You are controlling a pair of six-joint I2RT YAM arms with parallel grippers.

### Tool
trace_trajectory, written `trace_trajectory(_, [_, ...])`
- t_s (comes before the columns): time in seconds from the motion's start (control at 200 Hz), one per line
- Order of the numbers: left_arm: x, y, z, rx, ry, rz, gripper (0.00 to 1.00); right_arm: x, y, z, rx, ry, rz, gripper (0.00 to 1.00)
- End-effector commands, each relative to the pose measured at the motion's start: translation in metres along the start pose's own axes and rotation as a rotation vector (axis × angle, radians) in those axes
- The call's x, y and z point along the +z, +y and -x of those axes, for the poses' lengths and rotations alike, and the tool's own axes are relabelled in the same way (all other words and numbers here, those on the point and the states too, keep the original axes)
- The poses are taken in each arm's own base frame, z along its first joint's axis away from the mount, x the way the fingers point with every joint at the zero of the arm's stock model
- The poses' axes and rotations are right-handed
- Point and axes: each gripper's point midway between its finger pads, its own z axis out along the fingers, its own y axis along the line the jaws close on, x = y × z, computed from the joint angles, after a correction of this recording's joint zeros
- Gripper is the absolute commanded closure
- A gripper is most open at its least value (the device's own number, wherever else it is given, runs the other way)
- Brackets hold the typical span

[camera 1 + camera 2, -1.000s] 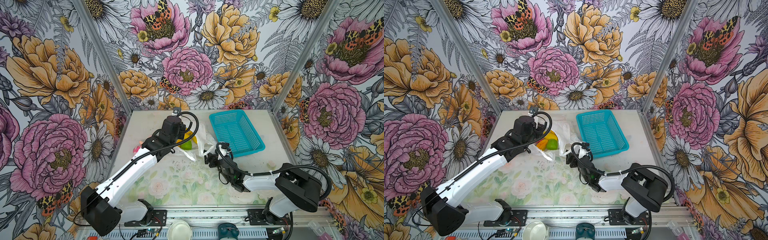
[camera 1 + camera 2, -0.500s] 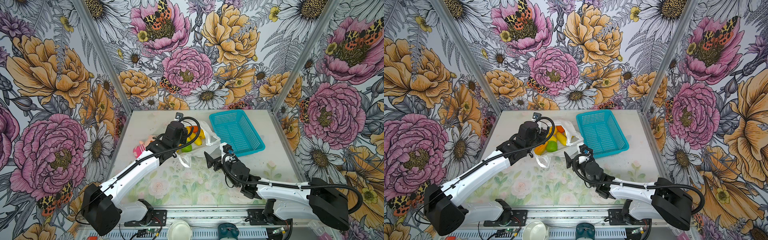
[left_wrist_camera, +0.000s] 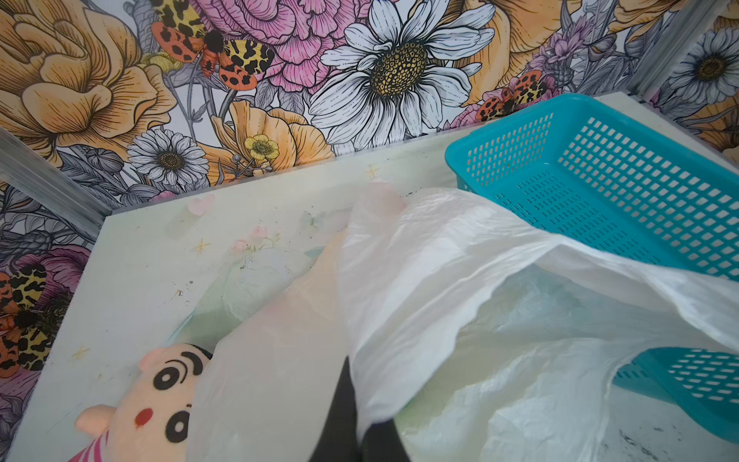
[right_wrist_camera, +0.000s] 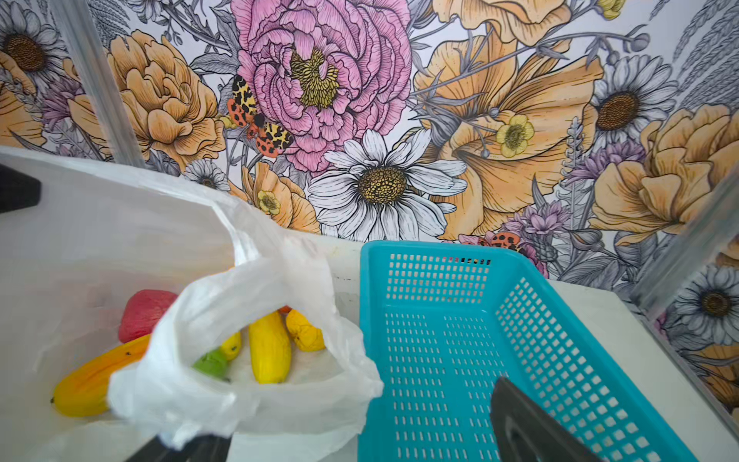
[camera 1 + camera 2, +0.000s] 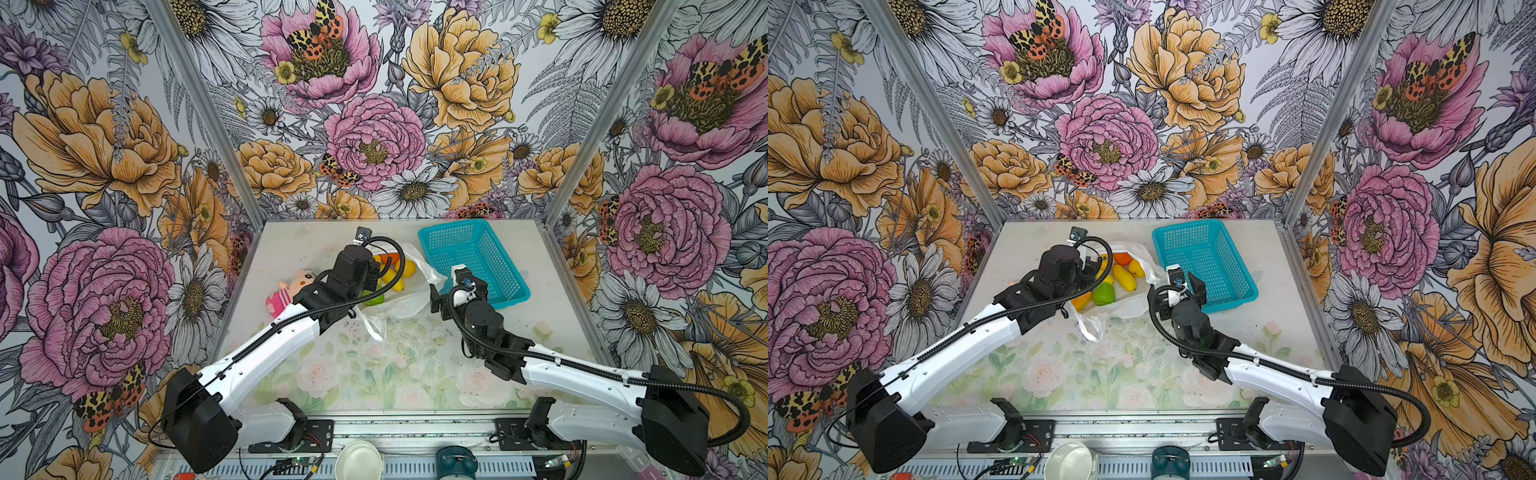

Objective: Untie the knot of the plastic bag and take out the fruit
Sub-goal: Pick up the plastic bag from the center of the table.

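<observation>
The knot looks undone and the plastic bag (image 5: 1129, 305) gapes, yet the fruit (image 4: 268, 348) still lies inside, between the left gripper (image 3: 356, 416) pinching its rim and the wide-spread, empty right gripper (image 5: 1177, 296) beside the unfilled teal basket (image 5: 1204, 232).

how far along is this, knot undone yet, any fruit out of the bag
Done: the plastic bag looks untied, its mouth gaping open. In hand: the left gripper is shut on the bag's edge; the right gripper hangs open beside it, holding nothing. Left: all visible fruit lies inside the bag, none in the teal basket.
</observation>
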Motion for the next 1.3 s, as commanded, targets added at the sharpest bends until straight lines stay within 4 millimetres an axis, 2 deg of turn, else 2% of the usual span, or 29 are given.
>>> trace_trajectory(0.0, [-0.009,0.0,0.007,-0.023,-0.039,-0.005,1.0,-0.002,-0.007,0.008,-0.019,0.009,-0.019,0.01])
trace_trajectory(0.15, [-0.013,-0.003,0.006,-0.022,-0.044,-0.014,1.0,0.002,-0.014,0.012,0.006,0.007,-0.021,0.01])
trace_trajectory(0.25, [-0.014,-0.005,0.007,-0.018,-0.047,-0.02,1.0,0.012,-0.007,0.014,0.012,0.029,0.012,0.01])
trace_trajectory(0.28, [-0.014,-0.006,0.007,-0.018,-0.047,-0.022,1.0,0.015,-0.003,0.016,0.009,0.035,0.022,0.04])
trace_trajectory(0.3, [-0.014,-0.006,0.007,-0.017,-0.046,-0.022,1.0,0.017,-0.001,0.016,0.006,0.042,0.027,0.1])
trace_trajectory(0.32, [-0.014,-0.006,0.007,-0.018,-0.046,-0.021,1.0,0.019,0.001,0.018,0.005,0.045,0.031,0.21])
trace_trajectory(0.345, [-0.013,-0.006,0.007,-0.017,-0.045,-0.019,1.0,0.021,0.003,0.02,0.007,0.046,0.032,0.39])
trace_trajectory(0.4, [-0.012,-0.005,0.006,-0.018,-0.043,-0.012,0.91,0.025,0.005,0.024,0.016,0.044,0.03,0.8])
trace_trajectory(0.43, [-0.012,-0.004,0.004,-0.017,-0.039,-0.01,0.86,0.026,0.004,0.028,0.028,0.038,0.023,0.93])
trace_trajectory(0.455, [-0.011,-0.005,0.003,-0.017,-0.037,-0.009,0.81,0.026,0.003,0.031,0.038,0.033,0.017,1.0])
trace_trajectory(0.57, [-0.001,-0.002,-0.011,-0.025,0.01,0.026,0.43,0.025,-0.004,0.042,0.072,0.009,-0.001,1.0])
trace_trajectory(0.715, [0.017,0.002,-0.037,-0.013,0.102,0.092,0.17,0.016,-0.008,0.047,0.102,-0.012,0.011,1.0])
trace_trajectory(0.83, [0.029,0.012,-0.048,-0.005,0.142,0.173,0.02,0.008,-0.011,0.046,0.126,-0.02,0.024,1.0])
trace_trajectory(0.96, [0.044,0.018,-0.049,-0.027,0.171,0.193,0.01,0.0,-0.012,0.042,0.155,-0.025,0.049,1.0])
trace_trajectory(1.0, [0.05,0.021,-0.046,-0.033,0.176,0.195,0.06,-0.002,-0.01,0.041,0.165,-0.026,0.063,1.0])
trace_trajectory(1.025, [0.054,0.022,-0.044,-0.037,0.18,0.192,0.15,-0.002,-0.01,0.04,0.17,-0.027,0.07,1.0])
trace_trajectory(1.04, [0.056,0.024,-0.042,-0.038,0.18,0.192,0.23,-0.003,-0.009,0.039,0.171,-0.026,0.075,1.0])
trace_trajectory(1.105, [0.065,0.03,-0.029,-0.042,0.172,0.203,0.69,-0.002,-0.008,0.036,0.175,-0.019,0.083,1.0])
trace_trajectory(1.151, [0.071,0.036,-0.018,-0.049,0.16,0.214,0.89,-0.001,-0.006,0.034,0.178,-0.012,0.084,1.0])
trace_trajectory(1.191, [0.076,0.04,-0.007,-0.057,0.15,0.215,1.0,0.001,-0.006,0.032,0.186,-0.005,0.082,1.0])
trace_trajectory(1.291, [0.088,0.051,0.022,-0.086,0.117,0.208,1.0,0.007,-0.004,0.028,0.22,0.011,0.074,1.0])
